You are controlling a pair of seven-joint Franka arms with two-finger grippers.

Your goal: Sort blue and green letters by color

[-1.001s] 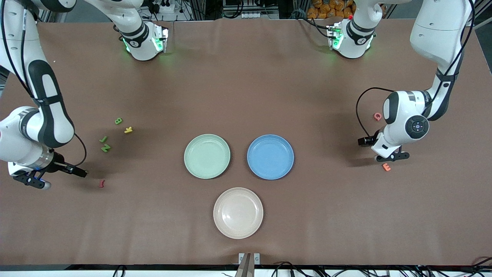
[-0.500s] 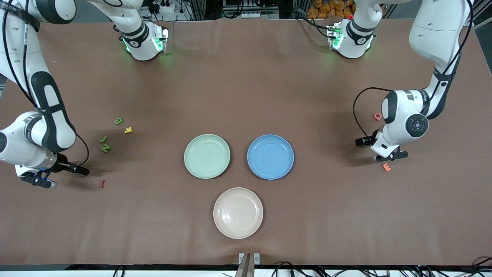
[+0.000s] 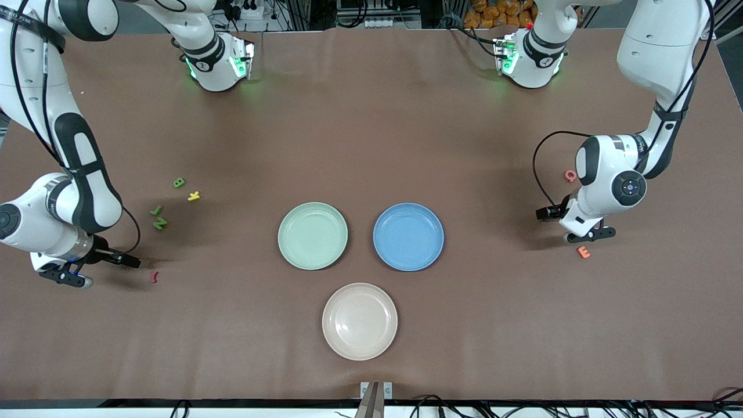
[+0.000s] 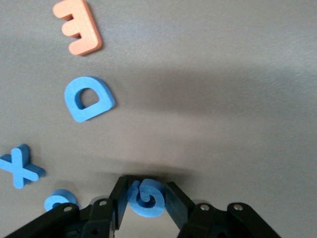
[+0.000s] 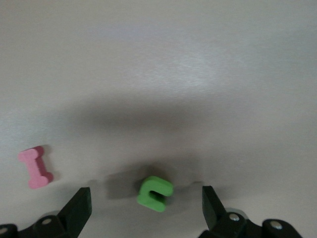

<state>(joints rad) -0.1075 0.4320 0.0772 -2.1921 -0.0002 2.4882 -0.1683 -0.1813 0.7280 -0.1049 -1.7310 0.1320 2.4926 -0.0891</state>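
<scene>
At the left arm's end of the desk: the left gripper [image 4: 145, 196] sits low over the desk [image 3: 371, 145], pinching a blue G [image 4: 146, 197] between its fingers.
Other blue letters: in the left wrist view a blue D [image 4: 88, 98], a blue X [image 4: 21, 166] and part of another blue letter [image 4: 60, 201] lie flat on the desk near the held G, each apart from the others.
Orange E [image 3: 584, 251]: on the desk just beside the left gripper, nearer to the front camera than it; in the left wrist view it lies next to the D.
Pink Q [image 3: 570, 175]: on the desk, partly hidden by the left arm.
At the right arm's end: the right gripper [image 5: 146, 208] hangs low with its fingers spread wide, a small green letter [image 5: 154, 193] on the desk between them, touching neither.
Dark red letter [image 3: 153, 277]: near the right gripper.
Green letters in the front view: a B [image 3: 179, 183], a J-like one [image 3: 155, 210] and an N [image 3: 159, 223], with a yellow letter [image 3: 194, 196] beside the B.
Plates: green plate [image 3: 287, 217], blue plate [image 3: 383, 217] side by side mid-desk; beige plate [image 3: 332, 302] nearer the front camera.
</scene>
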